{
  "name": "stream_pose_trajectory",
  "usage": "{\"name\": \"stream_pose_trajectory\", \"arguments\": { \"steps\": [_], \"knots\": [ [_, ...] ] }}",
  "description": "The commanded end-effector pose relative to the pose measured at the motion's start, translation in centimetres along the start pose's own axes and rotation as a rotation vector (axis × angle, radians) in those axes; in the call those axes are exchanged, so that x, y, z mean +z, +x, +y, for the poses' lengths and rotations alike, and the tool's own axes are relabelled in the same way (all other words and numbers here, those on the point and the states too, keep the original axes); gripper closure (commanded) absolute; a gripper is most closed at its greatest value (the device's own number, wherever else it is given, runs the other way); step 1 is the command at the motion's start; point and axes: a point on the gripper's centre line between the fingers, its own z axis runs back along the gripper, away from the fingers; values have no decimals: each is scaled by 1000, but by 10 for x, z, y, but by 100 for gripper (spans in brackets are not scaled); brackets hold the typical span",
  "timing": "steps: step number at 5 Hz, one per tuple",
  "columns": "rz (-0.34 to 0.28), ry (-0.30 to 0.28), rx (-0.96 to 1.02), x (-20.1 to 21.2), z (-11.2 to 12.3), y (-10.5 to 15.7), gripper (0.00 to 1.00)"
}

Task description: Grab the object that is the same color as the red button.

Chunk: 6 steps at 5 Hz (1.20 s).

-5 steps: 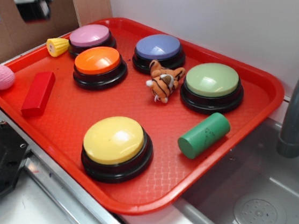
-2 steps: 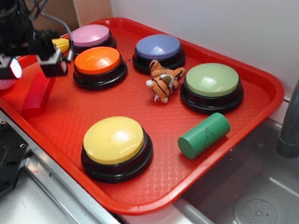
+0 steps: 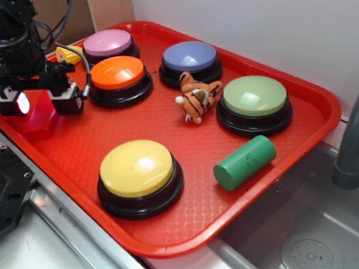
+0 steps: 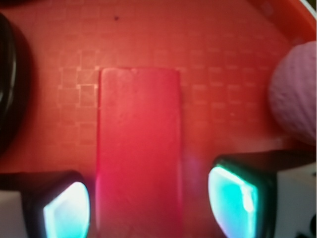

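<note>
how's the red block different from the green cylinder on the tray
The red block is flat-faced and brick-shaped; the green cylinder is round with circular ends. The block lies near the left edge of the tray; the cylinder lies near its right edge. The block sits between the open fingers of the gripper, while the cylinder is beside the light green button. The block nearly matches the tray's colour; the cylinder stands out. Both lie on their sides on the tray.

On the tray (image 3: 310, 123), the block (image 4: 138, 153) lies between the gripper (image 3: 39, 100) fingers (image 4: 67, 206), a knitted ball (image 4: 294, 94) just beyond one finger. Five buttons, a tiger toy (image 3: 196, 97) and a cylinder (image 3: 244, 161) lie further right.
</note>
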Motion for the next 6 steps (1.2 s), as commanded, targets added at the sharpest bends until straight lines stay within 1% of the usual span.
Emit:
{"name": "stream_pose_trajectory", "arguments": {
  "steps": [1,2,4,5,6],
  "knots": [
    [-21,-23,-14,-1,-3,-5,0],
    [-30,-31,-10,1,-2,-6,100],
    [-55,-44,6,10,-4,-4,100],
    [-99,-62,-6,31,-9,0,100],
    [-60,-99,-56,66,-23,6,100]
  ]
}}
